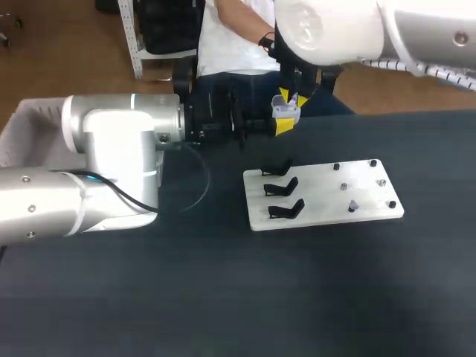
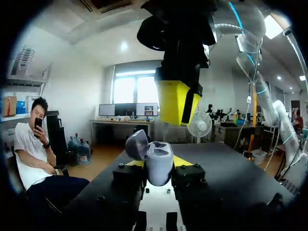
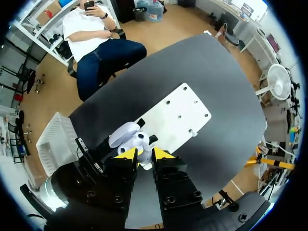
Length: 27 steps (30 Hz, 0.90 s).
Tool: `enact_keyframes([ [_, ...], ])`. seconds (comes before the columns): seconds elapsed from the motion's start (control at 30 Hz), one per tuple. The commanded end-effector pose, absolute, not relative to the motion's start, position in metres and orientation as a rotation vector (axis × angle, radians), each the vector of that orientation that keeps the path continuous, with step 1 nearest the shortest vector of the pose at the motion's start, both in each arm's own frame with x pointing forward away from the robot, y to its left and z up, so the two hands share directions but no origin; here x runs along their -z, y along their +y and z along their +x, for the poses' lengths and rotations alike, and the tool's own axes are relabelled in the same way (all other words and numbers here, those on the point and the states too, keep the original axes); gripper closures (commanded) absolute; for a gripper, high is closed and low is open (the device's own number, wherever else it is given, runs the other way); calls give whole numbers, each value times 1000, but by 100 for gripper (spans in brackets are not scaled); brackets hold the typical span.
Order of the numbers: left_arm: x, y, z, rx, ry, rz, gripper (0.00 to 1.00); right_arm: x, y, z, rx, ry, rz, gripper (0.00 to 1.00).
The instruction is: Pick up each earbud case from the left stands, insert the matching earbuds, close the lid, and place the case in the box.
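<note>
Left gripper (image 2: 159,167): pinches the earbud case (image 2: 159,159) from two sides, upright in the air beyond the board (image 1: 327,212), probably so its mouth faces up for loading.
Lid (image 2: 136,144): tipped back, open.
Right gripper (image 3: 144,155): just above the case; it holds a small white earbud.
Case: smooth, rounded, pale grey plastic.
Stands (image 1: 282,188): black, hooked.

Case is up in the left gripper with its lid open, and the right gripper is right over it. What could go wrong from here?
1. The right gripper hangs just above the earbud case. A slightly off descent might clip the open lid or miss the case's opening.
2. The left gripper holds the case in mid-air, so downward pressure may twist or slide it in the grip.
</note>
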<state>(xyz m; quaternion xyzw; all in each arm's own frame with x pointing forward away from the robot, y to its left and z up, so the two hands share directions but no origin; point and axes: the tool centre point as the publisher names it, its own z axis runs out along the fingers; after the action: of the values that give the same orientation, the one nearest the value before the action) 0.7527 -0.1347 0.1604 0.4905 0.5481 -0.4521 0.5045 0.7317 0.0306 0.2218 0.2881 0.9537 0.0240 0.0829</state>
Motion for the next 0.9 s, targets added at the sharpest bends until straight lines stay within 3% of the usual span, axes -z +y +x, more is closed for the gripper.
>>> enact_keyframes([
  [0.03, -160, -135, 751, 1085, 1322, 1177, 100, -221, 34, 735, -54, 2854, 863, 100],
  [0.9, -160, -135, 751, 1085, 1322, 1177, 100, -208, 33, 740, -33, 2882, 866, 100],
])
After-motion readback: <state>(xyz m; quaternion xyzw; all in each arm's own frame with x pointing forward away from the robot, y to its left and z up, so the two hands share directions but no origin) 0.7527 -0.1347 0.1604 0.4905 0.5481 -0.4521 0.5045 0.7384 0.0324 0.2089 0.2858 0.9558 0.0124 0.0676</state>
